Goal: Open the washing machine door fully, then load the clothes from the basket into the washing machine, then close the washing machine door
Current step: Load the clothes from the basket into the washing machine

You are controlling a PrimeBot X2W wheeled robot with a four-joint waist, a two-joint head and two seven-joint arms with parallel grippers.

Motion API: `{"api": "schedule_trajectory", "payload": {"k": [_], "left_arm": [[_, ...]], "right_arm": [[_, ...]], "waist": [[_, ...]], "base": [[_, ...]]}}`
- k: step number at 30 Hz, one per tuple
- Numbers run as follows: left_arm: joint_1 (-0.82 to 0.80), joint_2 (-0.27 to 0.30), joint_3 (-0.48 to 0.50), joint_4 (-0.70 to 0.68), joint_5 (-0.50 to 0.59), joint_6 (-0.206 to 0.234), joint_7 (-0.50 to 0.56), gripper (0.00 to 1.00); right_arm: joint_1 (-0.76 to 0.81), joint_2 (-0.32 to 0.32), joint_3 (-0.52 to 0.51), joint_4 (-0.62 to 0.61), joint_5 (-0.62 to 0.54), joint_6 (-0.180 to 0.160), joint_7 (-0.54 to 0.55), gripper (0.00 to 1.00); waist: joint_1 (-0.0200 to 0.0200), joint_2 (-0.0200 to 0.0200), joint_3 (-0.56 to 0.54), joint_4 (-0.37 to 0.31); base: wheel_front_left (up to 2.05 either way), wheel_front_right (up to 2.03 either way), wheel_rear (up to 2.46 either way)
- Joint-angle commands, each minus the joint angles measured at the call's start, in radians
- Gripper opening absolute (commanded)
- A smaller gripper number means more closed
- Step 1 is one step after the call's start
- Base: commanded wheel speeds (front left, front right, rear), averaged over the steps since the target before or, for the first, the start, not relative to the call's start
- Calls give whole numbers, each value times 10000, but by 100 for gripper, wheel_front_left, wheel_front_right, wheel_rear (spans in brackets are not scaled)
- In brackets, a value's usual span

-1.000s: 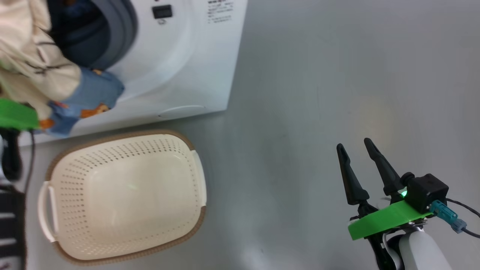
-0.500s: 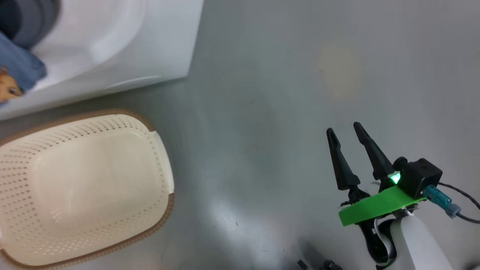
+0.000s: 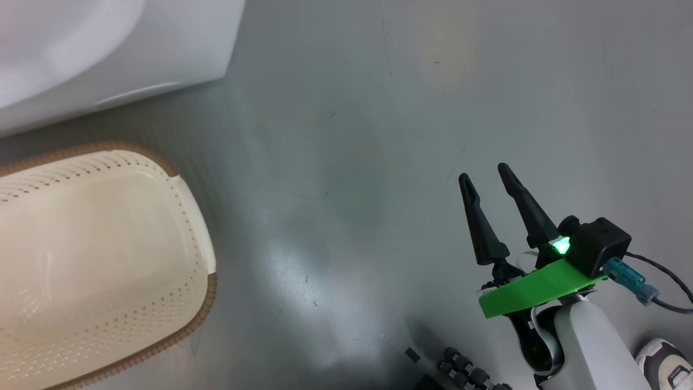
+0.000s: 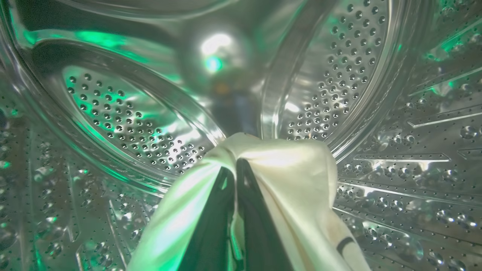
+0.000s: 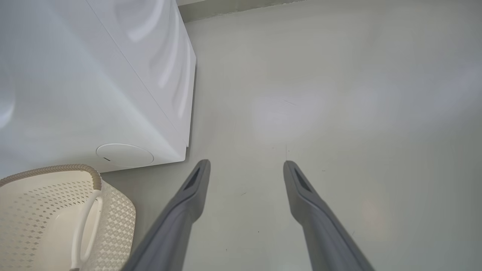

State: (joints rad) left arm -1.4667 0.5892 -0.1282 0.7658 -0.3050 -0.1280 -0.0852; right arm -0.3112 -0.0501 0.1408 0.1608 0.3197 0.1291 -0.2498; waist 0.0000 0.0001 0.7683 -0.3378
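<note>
Tightly, the left gripper (image 4: 236, 162) pinches the clothes (image 4: 297, 165), seemingly just the cream garment, its arm reaching deep into the steel drum (image 4: 124, 113) of the washing machine (image 3: 135, 54). Loading is in hand; next it must let go there and back out. The right gripper (image 3: 483, 172) hangs spread and empty over the floor (image 3: 352, 135) near the basket (image 3: 212, 284).

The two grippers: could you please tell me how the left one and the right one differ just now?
The left gripper is shut on the cream garment; the right gripper is open and holds nothing. The left gripper is inside the steel drum; the right gripper hangs over the grey floor. Both have two long dark fingers.
</note>
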Motion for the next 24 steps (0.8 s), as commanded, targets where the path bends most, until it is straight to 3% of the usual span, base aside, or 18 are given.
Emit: {"api": "schedule_trajectory", "payload": {"k": [1,19,20,21,24], "left_arm": [[-430,576,-38,-4,211,-24,-162,0],[-1863,325,-1097,2299,443,-26,-863,3],[-1914,321,-1132,2407,460,-19,-889,71],[-1956,300,-1139,2543,443,-8,-875,100],[-2040,243,-1247,2835,449,-9,-918,100]], "right_arm": [[79,-10,219,-200,154,16,-119,100],[-101,-2,272,-181,234,16,-120,100],[-104,-2,271,-177,233,16,-120,100],[-108,-2,273,-171,232,16,-120,100],[-135,-2,288,-153,238,16,-120,100]], "waist": [[0,-1,153,-78],[0,-1,329,-35],[0,-1,327,-25],[0,-1,322,-15],[0,-1,299,12]], "base": [[0,0,0],[0,0,0],[0,0,0],[0,0,0],[0,0,0]]}}
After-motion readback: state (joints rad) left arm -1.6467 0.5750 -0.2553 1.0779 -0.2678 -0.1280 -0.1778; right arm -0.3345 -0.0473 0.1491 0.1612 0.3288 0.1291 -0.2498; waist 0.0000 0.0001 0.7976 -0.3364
